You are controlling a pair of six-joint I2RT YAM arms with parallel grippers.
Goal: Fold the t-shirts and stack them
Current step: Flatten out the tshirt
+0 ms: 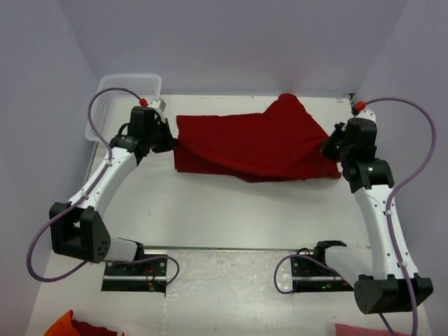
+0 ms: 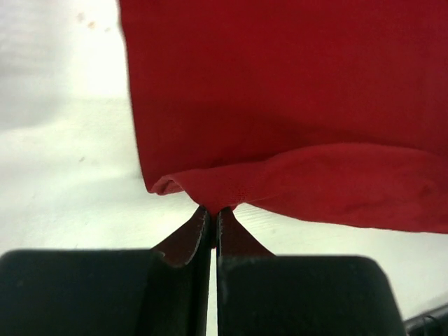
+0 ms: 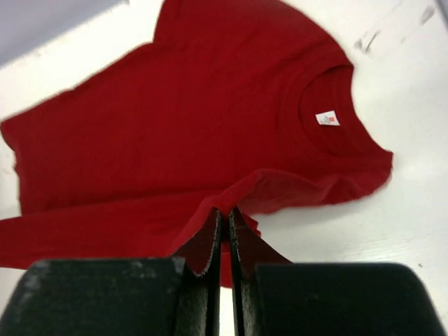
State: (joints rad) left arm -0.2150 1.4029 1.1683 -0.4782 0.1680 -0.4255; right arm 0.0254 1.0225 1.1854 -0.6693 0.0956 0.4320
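Note:
A dark red t-shirt lies spread across the back of the white table, partly folded over itself, with one part raised near the back. My left gripper is shut on the shirt's left edge; in the left wrist view the cloth bunches at the left gripper's tips. My right gripper is shut on the shirt's right edge. In the right wrist view the t-shirt shows its collar and white neck label, and a fold of cloth is pinched in the right gripper.
A white mesh basket stands at the back left, behind the left arm. Orange and red cloth lies at the bottom left corner and a pink piece at the bottom right. Grey walls enclose the table.

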